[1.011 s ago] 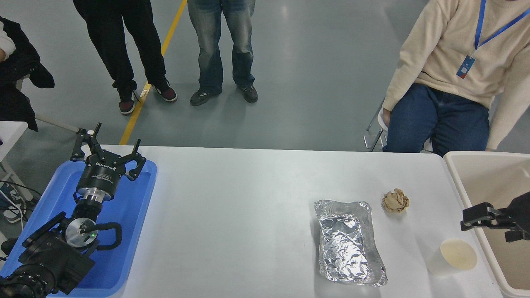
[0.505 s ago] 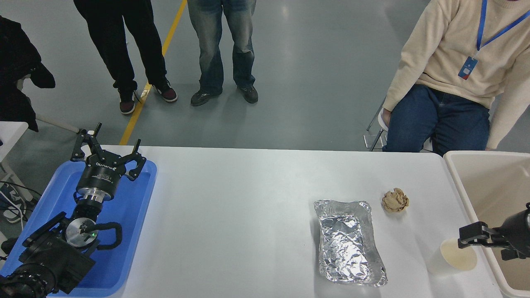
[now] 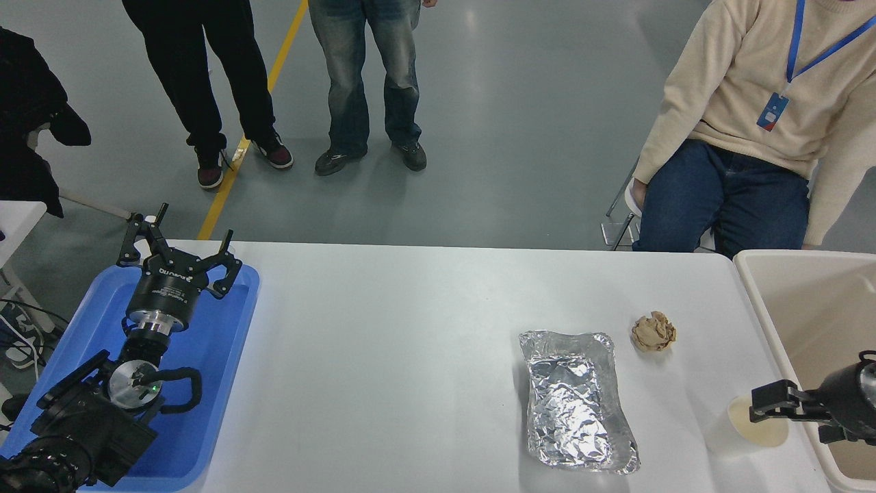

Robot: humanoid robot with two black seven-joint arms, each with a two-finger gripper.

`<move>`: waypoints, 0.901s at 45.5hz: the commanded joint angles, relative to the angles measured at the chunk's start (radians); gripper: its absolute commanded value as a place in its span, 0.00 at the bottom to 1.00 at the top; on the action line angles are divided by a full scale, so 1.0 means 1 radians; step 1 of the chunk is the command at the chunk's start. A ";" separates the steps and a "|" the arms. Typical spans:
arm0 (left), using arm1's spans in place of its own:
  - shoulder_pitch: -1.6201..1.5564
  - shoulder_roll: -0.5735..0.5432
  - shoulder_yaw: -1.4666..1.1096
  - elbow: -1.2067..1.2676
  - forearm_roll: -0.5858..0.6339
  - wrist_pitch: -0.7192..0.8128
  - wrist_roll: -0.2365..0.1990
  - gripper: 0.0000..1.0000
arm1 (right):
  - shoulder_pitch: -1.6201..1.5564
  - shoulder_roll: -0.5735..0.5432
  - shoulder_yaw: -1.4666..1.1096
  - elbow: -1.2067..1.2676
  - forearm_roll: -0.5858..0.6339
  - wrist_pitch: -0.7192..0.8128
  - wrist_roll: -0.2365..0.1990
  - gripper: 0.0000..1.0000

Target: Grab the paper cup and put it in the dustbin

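The small white paper cup (image 3: 739,430) stands upright near the table's front right corner, its cream inside showing. My right gripper (image 3: 787,421) comes in from the right edge, open and empty, with one finger (image 3: 770,402) over the cup's right rim. The large beige dustbin (image 3: 756,291) stands right of the cup, past the table's right edge. My left gripper (image 3: 176,250) is parked open over the blue tray (image 3: 226,342) at the lower left.
A crinkled silver foil tray (image 3: 575,400) lies left of the cup, and a crumpled brown paper ball (image 3: 653,331) lies behind it. One person sits at the far right and others stand beyond the table's far edge.
My right gripper has come down and slightly left, from beside the dustbin's rim to the cup's right rim. The cup, foil tray and paper ball have not moved.
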 commanded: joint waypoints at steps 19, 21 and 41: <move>0.000 0.000 0.000 0.000 0.000 0.001 0.000 1.00 | -0.042 0.008 0.036 -0.039 0.021 -0.006 -0.011 0.07; 0.000 0.000 0.000 0.000 0.000 -0.001 0.000 1.00 | -0.042 0.008 0.036 -0.039 0.018 -0.006 -0.020 0.00; 0.000 0.000 0.000 0.000 0.000 -0.001 0.000 1.00 | -0.037 0.011 0.038 -0.032 0.023 -0.005 -0.080 0.00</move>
